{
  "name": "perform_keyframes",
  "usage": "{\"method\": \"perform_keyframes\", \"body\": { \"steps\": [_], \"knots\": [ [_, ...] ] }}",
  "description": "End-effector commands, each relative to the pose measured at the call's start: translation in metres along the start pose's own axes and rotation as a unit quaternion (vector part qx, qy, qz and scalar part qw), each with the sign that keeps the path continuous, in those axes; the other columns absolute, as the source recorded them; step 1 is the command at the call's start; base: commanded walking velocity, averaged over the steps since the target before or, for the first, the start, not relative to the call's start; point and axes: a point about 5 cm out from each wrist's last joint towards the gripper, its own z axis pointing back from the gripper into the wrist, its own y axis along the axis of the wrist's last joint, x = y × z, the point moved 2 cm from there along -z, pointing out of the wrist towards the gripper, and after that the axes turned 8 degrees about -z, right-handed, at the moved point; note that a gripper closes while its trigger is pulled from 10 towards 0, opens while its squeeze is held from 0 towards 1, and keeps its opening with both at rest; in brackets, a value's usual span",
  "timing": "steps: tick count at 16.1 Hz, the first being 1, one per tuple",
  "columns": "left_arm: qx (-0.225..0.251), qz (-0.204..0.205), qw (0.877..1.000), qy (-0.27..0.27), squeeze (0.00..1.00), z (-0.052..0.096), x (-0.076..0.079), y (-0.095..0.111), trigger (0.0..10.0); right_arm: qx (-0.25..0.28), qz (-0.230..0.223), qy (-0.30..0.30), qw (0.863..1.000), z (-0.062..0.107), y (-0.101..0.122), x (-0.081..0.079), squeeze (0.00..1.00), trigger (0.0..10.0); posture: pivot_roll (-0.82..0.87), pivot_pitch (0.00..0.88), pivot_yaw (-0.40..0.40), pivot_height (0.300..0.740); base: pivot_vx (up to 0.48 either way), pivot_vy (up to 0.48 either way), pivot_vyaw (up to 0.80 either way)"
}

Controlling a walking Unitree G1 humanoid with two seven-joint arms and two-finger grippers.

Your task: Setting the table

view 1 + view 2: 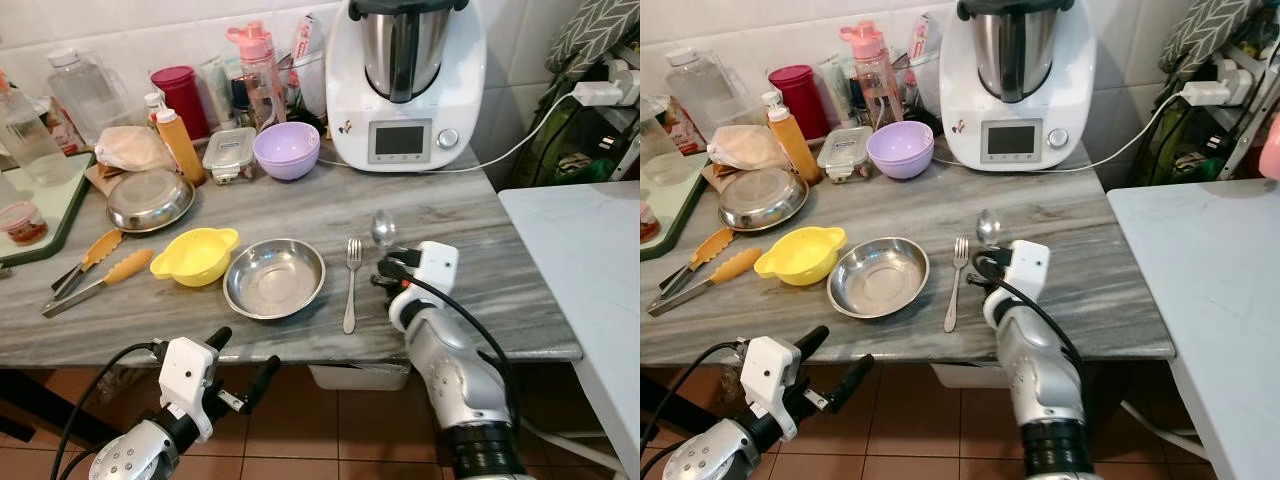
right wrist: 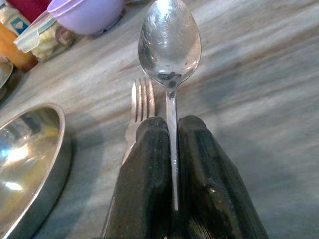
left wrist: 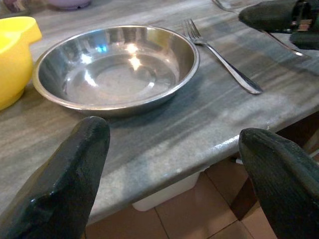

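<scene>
Right now the spoon (image 2: 170, 50) is pinched by its handle between the two black fingers (image 2: 149, 169) of the right gripper (image 1: 390, 268), bowl end pointing away toward the back of the counter (image 1: 500, 290), over the grey stone surface just to the right of the fork (image 1: 351, 282). The fork lies flat on the counter, tines toward the wall, and just to its left sits an empty steel plate (image 1: 274, 278) near the front edge. Touching or nearly touching that plate on its left is a yellow bowl (image 1: 197, 254), and beyond it lie tongs (image 1: 95, 273) with orange tips. The left gripper (image 1: 237, 372) hangs in front of the counter edge with its fingers (image 3: 65, 184) spread wide apart and holding nothing; its wrist view looks across the counter edge at the steel plate. Further back on the counter stand a second steel dish (image 1: 150, 200), a purple bowl (image 1: 286, 149), a lidded clear food box (image 1: 229, 155), an orange squeeze bottle (image 1: 178, 143), a pink drinking bottle (image 1: 256, 66) and a large white kitchen machine (image 1: 403, 80) with a small screen. A white table (image 1: 590, 260) stands to the right, apart from the counter.
</scene>
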Motion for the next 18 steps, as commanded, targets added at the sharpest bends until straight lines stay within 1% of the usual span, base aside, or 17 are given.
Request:
{"method": "perform_keyframes", "body": {
  "steps": [1,2,3,4,5,6,7,8,9,10,11,12,13,14,16,18],
  "knots": [
    [-0.007,-0.010,1.000,-0.001,0.00,0.003,-0.002,0.000,10.0,-0.010,0.000,0.006,1.000,-0.002,-0.001,-0.008,0.00,10.0,-0.11,0.053,0.120,0.740,0.000,0.000,0.00],
    [-0.009,-0.010,1.000,-0.001,0.00,0.006,0.000,-0.002,10.0,-0.022,-0.008,-0.006,1.000,-0.001,-0.005,-0.004,0.00,10.0,-0.11,0.051,0.118,0.740,0.000,0.000,0.00],
    [-0.010,-0.009,1.000,-0.002,0.00,0.009,0.003,-0.003,10.0,-0.028,0.000,-0.014,1.000,0.001,-0.007,-0.001,0.00,10.0,-0.11,0.050,0.118,0.740,0.000,0.000,0.00],
    [-0.010,-0.009,1.000,-0.004,0.00,0.012,0.008,-0.003,10.0,-0.033,0.007,-0.017,0.999,0.002,-0.010,0.002,0.00,10.0,-0.11,0.046,0.117,0.740,0.000,0.000,0.00],
    [-0.009,-0.008,1.000,-0.007,0.00,0.017,0.016,-0.002,10.0,-0.043,0.001,-0.027,0.999,0.006,-0.014,0.009,0.00,10.0,-0.11,0.045,0.120,0.740,0.000,0.000,0.00],
    [-0.008,-0.008,1.000,-0.008,0.00,0.020,0.019,-0.001,10.0,-0.046,0.000,-0.032,0.998,0.007,-0.016,0.014,0.00,10.0,-0.11,0.042,0.121,0.740,0.000,0.000,0.00],
    [-0.005,-0.007,1.000,-0.012,0.00,0.026,0.028,0.002,10.0,-0.043,0.000,-0.043,0.998,0.010,-0.014,0.022,0.00,10.0,-0.12,0.040,0.129,0.740,0.000,0.000,0.00],
    [-0.005,-0.007,1.000,-0.013,0.00,0.027,0.030,0.003,10.0,-0.043,0.001,-0.045,0.998,0.011,-0.014,0.023,0.00,10.0,-0.12,0.039,0.132,0.740,0.000,0.000,0.00],
    [-0.003,-0.007,1.000,-0.024,0.00,0.037,0.042,0.005,10.0,-0.046,0.009,-0.043,0.998,0.013,-0.015,0.025,0.00,10.0,-0.13,0.037,0.144,0.740,0.000,0.000,0.00],
    [-0.004,-0.007,1.000,-0.028,0.00,0.040,0.046,0.006,10.0,-0.047,0.010,-0.043,0.998,0.014,-0.015,0.026,0.00,10.0,-0.14,0.036,0.146,0.740,0.000,0.000,0.00],
    [-0.002,-0.011,0.999,-0.039,0.00,0.049,0.061,0.014,10.0,-0.046,0.011,-0.043,0.998,0.017,-0.017,0.027,0.00,10.0,-0.14,0.039,0.157,0.740,0.000,0.000,0.00],
    [-0.001,-0.012,0.999,-0.040,0.00,0.051,0.066,0.016,10.0,-0.044,0.012,-0.043,0.998,0.018,-0.017,0.026,0.00,10.0,-0.14,0.040,0.161,0.740,0.000,0.000,0.00],
    [0.002,-0.012,0.999,-0.043,0.00,0.053,0.074,0.022,10.0,-0.043,0.012,-0.043,0.998,0.018,-0.018,0.025,0.00,10.0,-0.15,0.044,0.169,0.740,0.000,0.000,0.00],
    [0.002,-0.012,0.999,-0.045,0.00,0.053,0.077,0.024,10.0,-0.043,0.012,-0.043,0.998,0.018,-0.019,0.025,0.00,10.0,-0.15,0.044,0.169,0.740,0.000,0.000,0.00],
    [0.003,-0.007,0.998,-0.062,0.00,0.056,0.110,0.032,10.0,-0.041,0.010,-0.038,0.998,0.015,-0.019,0.021,0.00,10.0,-0.17,0.046,0.178,0.740,0.000,0.000,0.00],
    [0.004,-0.006,0.998,-0.066,0.00,0.057,0.122,0.036,10.0,-0.045,0.003,-0.037,0.998,0.013,-0.020,0.019,0.00,10.0,-0.17,0.049,0.176,0.740,0.000,0.000,0.00]
  ]
}}
